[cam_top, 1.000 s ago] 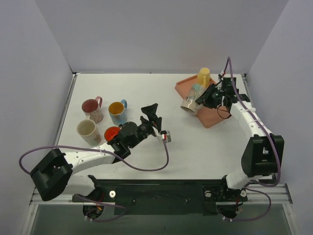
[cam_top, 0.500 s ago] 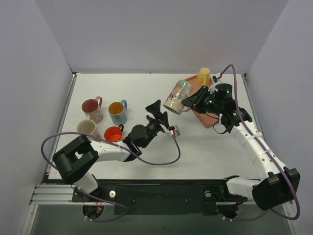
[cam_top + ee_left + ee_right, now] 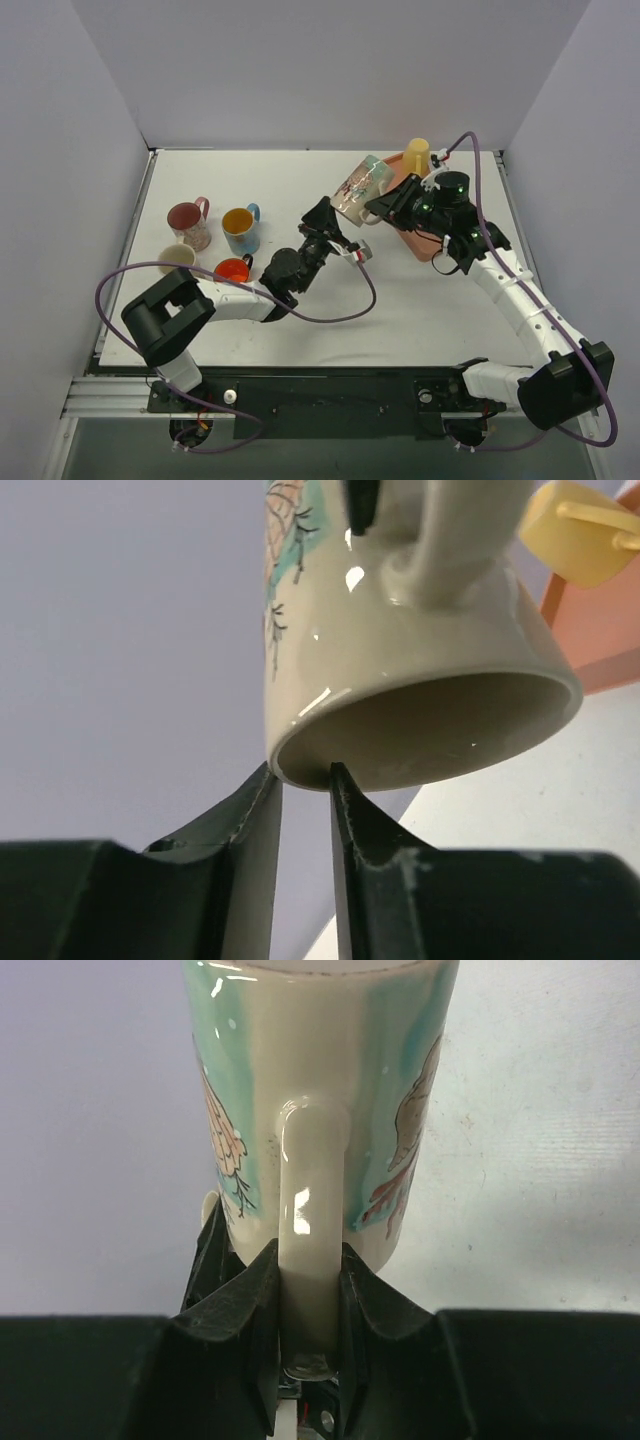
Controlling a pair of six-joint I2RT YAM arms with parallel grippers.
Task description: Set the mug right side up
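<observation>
A cream mug (image 3: 355, 187) with teal and orange drawings hangs in the air left of the tray, tilted with its mouth toward the lower left. My right gripper (image 3: 386, 206) is shut on its handle; in the right wrist view the handle (image 3: 312, 1190) sits pinched between the fingers of the right gripper (image 3: 310, 1250). My left gripper (image 3: 328, 213) reaches up to the mouth of the mug (image 3: 400, 650). In the left wrist view the left gripper (image 3: 301, 772) straddles the rim, one finger outside the wall and one inside, still closing on it.
A salmon tray (image 3: 428, 242) lies at the back right with a yellow cup (image 3: 416, 156) on it. Several mugs stand at the left: a maroon one (image 3: 187, 218), a yellow one with a blue handle (image 3: 240, 226), a cream one (image 3: 175, 257) and an orange one (image 3: 231, 270).
The right arm carried the mug off the tray, up and leftward. The left gripper rose to meet it and is closing from wide open onto the rim.
</observation>
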